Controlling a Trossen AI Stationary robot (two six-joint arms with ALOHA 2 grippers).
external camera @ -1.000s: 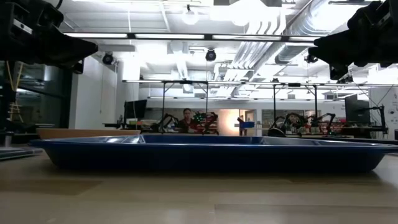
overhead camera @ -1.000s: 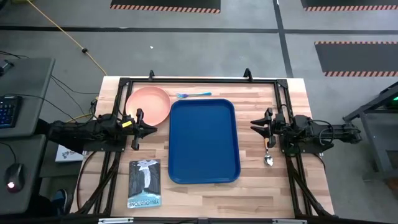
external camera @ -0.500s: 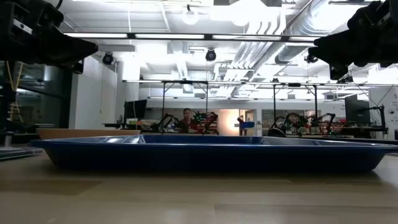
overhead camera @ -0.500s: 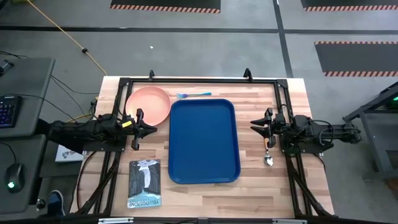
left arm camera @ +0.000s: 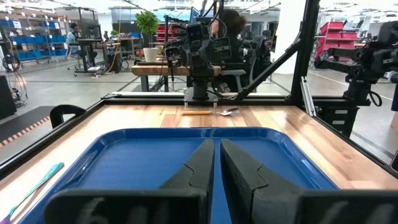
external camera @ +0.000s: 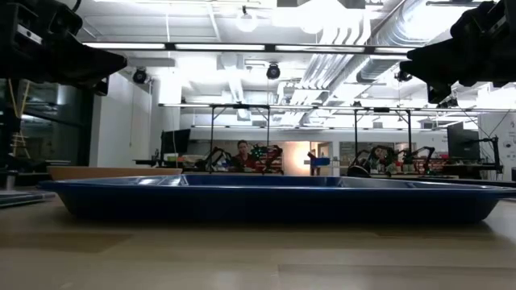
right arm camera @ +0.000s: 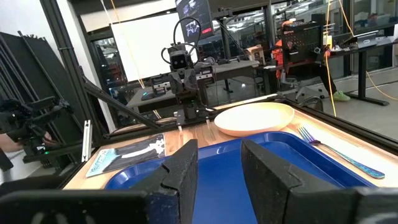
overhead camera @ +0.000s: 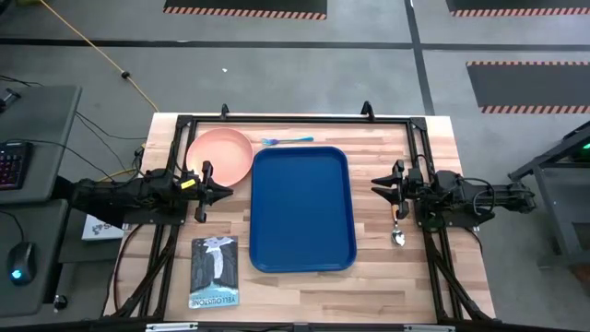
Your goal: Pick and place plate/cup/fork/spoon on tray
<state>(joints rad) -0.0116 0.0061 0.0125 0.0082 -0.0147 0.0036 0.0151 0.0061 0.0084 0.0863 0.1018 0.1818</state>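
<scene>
Nothing on tray [overhead camera: 303, 208] yet. Plate [overhead camera: 221, 155] sits just beyond left gripper [overhead camera: 205, 179]; judged light, rigid, slick, so best pinched at rim. Fork [overhead camera: 287, 140] farther off: thin, flimsy, lies flat. Spoon [overhead camera: 398, 229] directly beside right gripper [overhead camera: 395, 179]; take by orange handle. Left fingers [left arm camera: 199, 167] nearly closed, narrow slit, empty. Right fingers [right arm camera: 185, 165] moderately apart, holding nothing. Both hover off bench [overhead camera: 378, 148], facing tray.

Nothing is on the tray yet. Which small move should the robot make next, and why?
Probably the right gripper should descend toward the spoon, which lies on the table just beside that arm. The tray holds nothing, and the plate and fork still lie outside it. The right gripper looks open, while the left gripper looks shut and waits near the plate.
</scene>
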